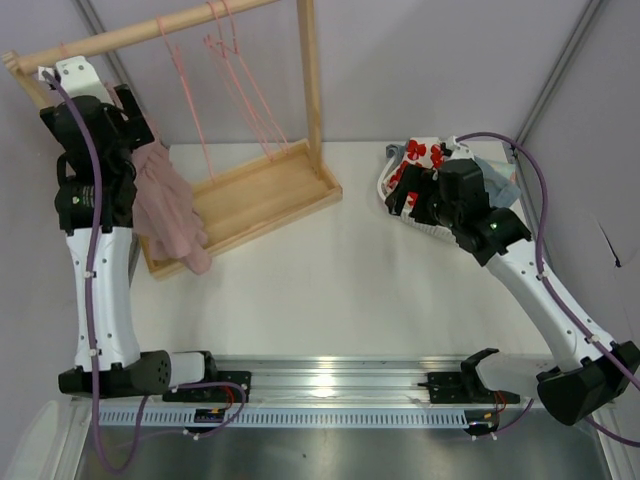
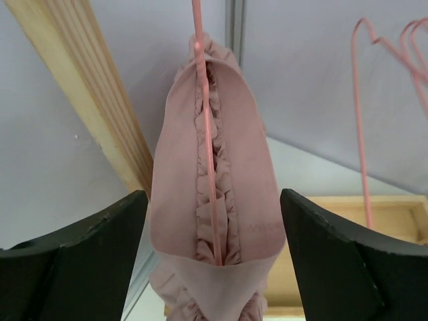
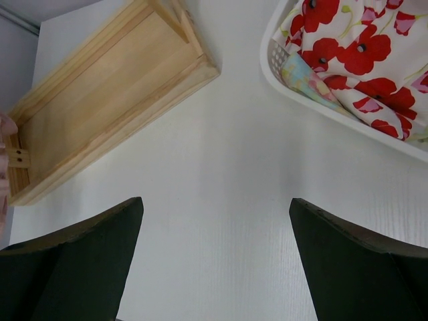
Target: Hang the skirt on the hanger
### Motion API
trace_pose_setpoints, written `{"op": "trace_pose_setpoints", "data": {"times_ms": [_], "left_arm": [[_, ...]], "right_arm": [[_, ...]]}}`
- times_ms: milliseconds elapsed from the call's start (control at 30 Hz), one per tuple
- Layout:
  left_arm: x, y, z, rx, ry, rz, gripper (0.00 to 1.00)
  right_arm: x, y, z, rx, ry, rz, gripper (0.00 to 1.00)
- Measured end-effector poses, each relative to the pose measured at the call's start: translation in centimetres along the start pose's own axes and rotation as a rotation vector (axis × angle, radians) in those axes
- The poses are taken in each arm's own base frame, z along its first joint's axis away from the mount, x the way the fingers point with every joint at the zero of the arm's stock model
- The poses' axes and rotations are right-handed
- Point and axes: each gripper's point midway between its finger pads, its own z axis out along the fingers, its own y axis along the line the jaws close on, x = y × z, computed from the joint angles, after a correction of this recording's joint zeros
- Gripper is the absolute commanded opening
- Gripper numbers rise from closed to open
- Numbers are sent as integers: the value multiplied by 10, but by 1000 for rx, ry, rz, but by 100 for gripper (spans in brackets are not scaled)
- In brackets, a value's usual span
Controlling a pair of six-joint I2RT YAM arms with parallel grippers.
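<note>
Progress looks nearly complete: the dusty-pink pleated fabric skirt hangs by its gathered waist on the thin pink wire hanger at the desk's far left corner. The left gripper jaws stand wide either side, holding nothing; only backing away seems left. The right gripper jaws gape empty. A white plastic basket, far right corner, holds a white red-flowered cloth and a blue-grey garment.

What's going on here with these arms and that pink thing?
The left arm is up at the wooden rack, where the skirt is draped over a thin pink hanger. The left fingers stand open on either side of it, not gripping. The right arm waits over the table beside a basket of clothes, right fingers open and empty.
</note>
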Motion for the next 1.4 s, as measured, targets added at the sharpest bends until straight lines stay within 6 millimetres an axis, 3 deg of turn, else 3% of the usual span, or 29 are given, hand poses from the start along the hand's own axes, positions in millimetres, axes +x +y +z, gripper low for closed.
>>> {"op": "trace_pose_setpoints", "data": {"times_ms": [100,267,400,500,733,800,900,1100,1200,1400], "left_arm": [[-21,1,-20,44,-48,-22,99],[-50,-5,-79,223,-147,-57,99],[-50,-23,-126,428,-196,-66,99],[-21,-38,-158,583,-181,-53,99],[70,-89,-210,965,-6,-61,99],[98,-96,-222,1029,48,-61,99],[136,-98,-227,1054,118,-70,99],[230,-109,-214,1032,372,-113,99],[251,-109,-211,1010,428,-134,99],[250,-112,-205,995,399,-172,99]], "right_arm": [[-8,-1,-2,9,-21,-14,100],[-25,-8,-6,53,-74,-22,99],[-29,-19,-7,101,-96,-20,99],[-31,-28,-11,128,-130,-21,99],[-33,-78,-34,312,-256,3,99],[-31,-88,-37,342,-277,13,99],[-20,-98,-34,350,-276,32,99],[18,-111,-23,333,-229,54,99],[27,-111,-24,311,-226,63,99],[37,-103,-25,198,-272,80,99]]}}
